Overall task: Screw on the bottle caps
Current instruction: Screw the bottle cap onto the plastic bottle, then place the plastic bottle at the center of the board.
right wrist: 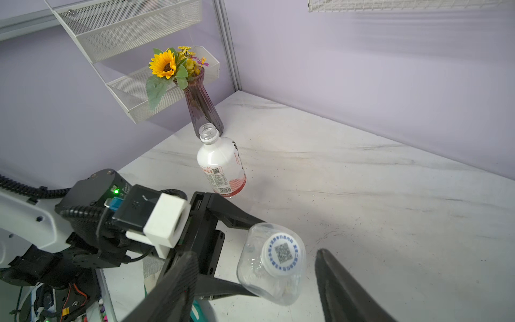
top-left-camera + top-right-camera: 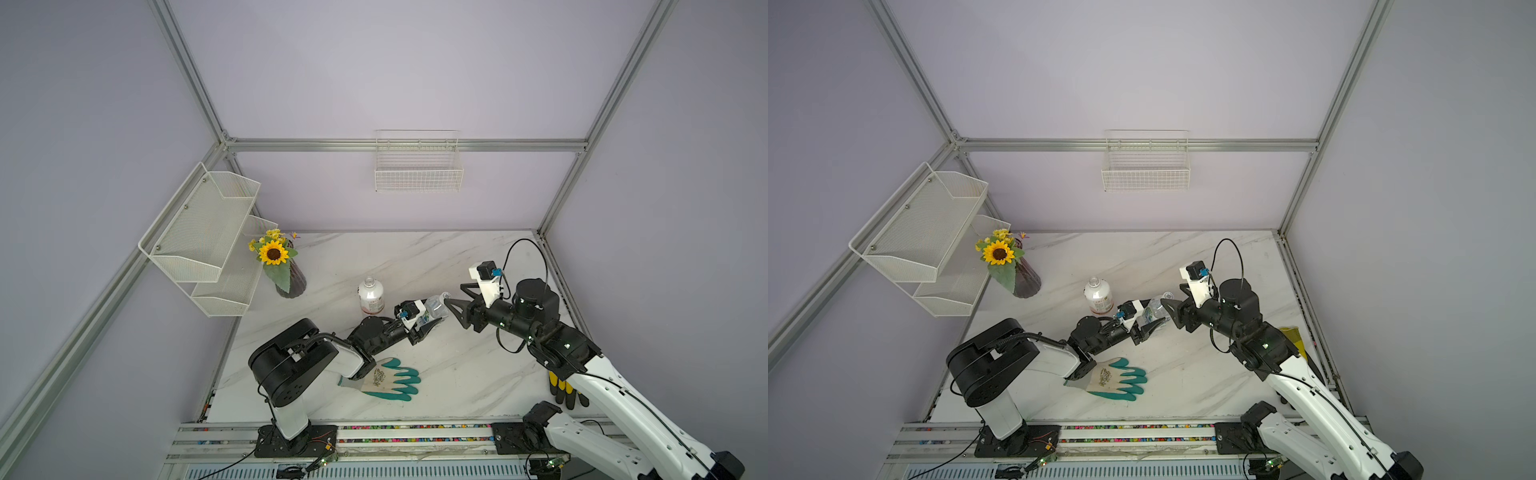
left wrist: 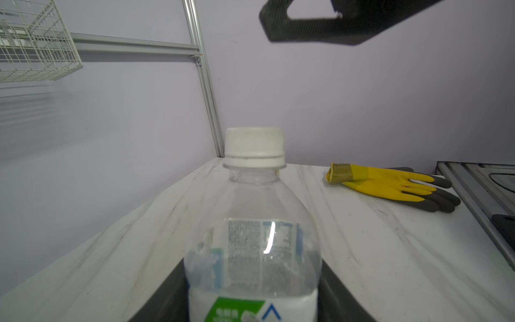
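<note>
**Holding a light bottle with its cap between open fingers**

Left claw (image 2: 428,323) is clamped on the clear bottle (image 3: 250,223) at its labelled lower body. It tilts the bottle over the bench (image 1: 362,181) toward the right claw (image 2: 454,293), whose jaws stand apart either side of the white cap (image 1: 282,253), touching nothing.

The plastic is thin and seemingly empty: light, easily dented, likely to twist in the grip. Take the cap across its side wall. Whether it is fully tight I cannot tell.

The white-wrapped bottle (image 1: 220,161) stands uncapped beside the vase (image 1: 202,108).

Pale lilac walls (image 2: 374,62) framed in aluminium rails (image 2: 407,145) rise around the marble tabletop (image 2: 457,374), a white wire basket (image 2: 418,180) hung above its far edge, a two-tier mesh shelf (image 2: 199,232) above its left edge.
</note>
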Available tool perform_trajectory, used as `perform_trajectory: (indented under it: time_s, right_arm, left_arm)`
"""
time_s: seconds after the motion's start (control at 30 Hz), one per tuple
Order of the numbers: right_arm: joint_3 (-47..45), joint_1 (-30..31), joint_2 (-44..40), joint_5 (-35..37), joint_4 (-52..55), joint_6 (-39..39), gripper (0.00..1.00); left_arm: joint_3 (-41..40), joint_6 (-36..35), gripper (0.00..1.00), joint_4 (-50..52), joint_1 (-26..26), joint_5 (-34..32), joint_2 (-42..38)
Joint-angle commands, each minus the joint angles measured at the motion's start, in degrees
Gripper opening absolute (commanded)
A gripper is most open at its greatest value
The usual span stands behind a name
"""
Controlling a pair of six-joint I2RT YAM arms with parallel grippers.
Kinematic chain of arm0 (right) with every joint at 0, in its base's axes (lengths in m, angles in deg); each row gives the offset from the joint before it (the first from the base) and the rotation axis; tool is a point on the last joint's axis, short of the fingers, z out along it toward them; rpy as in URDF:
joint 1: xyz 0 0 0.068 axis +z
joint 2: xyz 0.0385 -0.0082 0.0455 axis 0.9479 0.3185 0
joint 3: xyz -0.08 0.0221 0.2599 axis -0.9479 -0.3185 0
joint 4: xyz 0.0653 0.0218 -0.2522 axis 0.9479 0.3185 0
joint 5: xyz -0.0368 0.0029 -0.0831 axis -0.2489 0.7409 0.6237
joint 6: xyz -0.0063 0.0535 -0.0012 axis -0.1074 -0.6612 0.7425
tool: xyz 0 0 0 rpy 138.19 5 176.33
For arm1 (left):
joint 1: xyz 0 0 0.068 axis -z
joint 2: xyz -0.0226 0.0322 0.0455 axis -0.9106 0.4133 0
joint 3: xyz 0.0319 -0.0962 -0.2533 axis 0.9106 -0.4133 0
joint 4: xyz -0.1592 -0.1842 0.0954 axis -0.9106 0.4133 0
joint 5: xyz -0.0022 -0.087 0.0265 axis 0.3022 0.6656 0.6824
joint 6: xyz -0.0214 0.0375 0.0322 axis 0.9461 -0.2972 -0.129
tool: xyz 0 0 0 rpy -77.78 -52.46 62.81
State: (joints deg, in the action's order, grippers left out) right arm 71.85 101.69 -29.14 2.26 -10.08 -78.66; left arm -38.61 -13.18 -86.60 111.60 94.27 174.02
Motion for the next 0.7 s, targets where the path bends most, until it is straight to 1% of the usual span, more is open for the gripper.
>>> perform_trajectory:
  time_s: [0.0,0.1,0.2,0.4,0.47,0.6,0.67]
  right_arm:
    - [-4.1,0.0,0.6,-1.1,-12.9,-3.1,0.7]
    - [-7.0,0.1,2.4,-0.2,-17.9,-4.4,0.69]
    - [-8.1,0.4,5.0,-1.5,-21.2,-5.3,0.66]
    - [-6.9,0.9,10.6,0.8,-21.9,-6.1,0.57]
    - [-7.1,0.9,11.4,1.2,-22.5,-6.1,0.52]
    - [-7.4,0.9,11.4,1.1,-24.2,-6.2,0.35]
    - [-6.9,0.9,11.4,0.8,-23.9,-5.8,0.3]
  left_arm:
    - [1.8,4.1,0.6,-4.4,-0.1,1.3,-1.9]
    - [1.8,5.0,0.6,-5.0,-0.1,1.4,-2.1]
    - [2.0,5.5,0.6,-5.4,-0.1,1.6,-2.3]
    - [1.8,6.2,0.6,-6.9,-0.1,2.2,-1.8]
    - [1.8,6.5,0.6,-7.4,-0.1,2.3,-1.5]
    - [2.0,6.6,0.61,-7.4,-0.1,2.3,-0.8]
    - [2.0,6.6,0.61,-7.4,-0.1,2.1,-0.3]
